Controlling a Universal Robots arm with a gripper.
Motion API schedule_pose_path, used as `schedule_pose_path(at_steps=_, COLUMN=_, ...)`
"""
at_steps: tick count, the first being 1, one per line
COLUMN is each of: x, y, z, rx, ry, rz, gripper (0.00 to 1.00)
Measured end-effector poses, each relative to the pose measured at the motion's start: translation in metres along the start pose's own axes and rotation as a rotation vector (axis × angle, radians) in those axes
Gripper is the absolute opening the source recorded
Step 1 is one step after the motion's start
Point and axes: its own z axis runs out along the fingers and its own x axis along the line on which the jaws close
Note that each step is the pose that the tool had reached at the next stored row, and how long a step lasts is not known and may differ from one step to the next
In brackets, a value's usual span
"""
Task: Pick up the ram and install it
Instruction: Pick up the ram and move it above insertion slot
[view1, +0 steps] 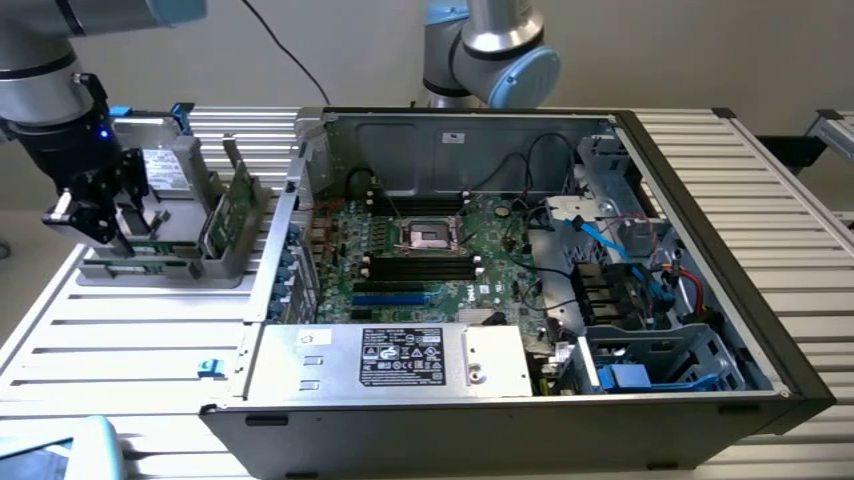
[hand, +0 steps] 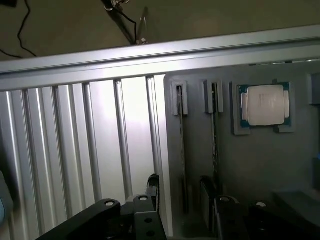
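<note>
The black gripper hangs, jaws spread, astride the thin dark-green ram stick in the grey slotted tray. Slight misalignment could clip the 2nd thin stick just beside it.

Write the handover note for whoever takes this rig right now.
Gripper: open, holding nothing, above the holder at the exterior view's left, outside the case.
Ram: on edge in a holder slot, roughly between the fingers, not gripped. A second stick stands in the next slot, and the CPU lies beside them.
Memory slots: on the board inside the case, and they look empty.
Done: nothing picked up or installed.
Left: the whole pick and install of the ram.
</note>
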Motion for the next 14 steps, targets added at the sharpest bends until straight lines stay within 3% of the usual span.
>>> schedule_pose_path(at_steps=9, x=0.000, y=-0.0003, z=0.0162, rx=-0.0037, ry=-0.0030, rz=0.000, gripper=0.45)
schedule_pose_path(at_steps=14, x=0.000, y=-0.0004, z=0.0253, rx=-0.0040, ry=-0.0081, rz=0.000, gripper=0.45)
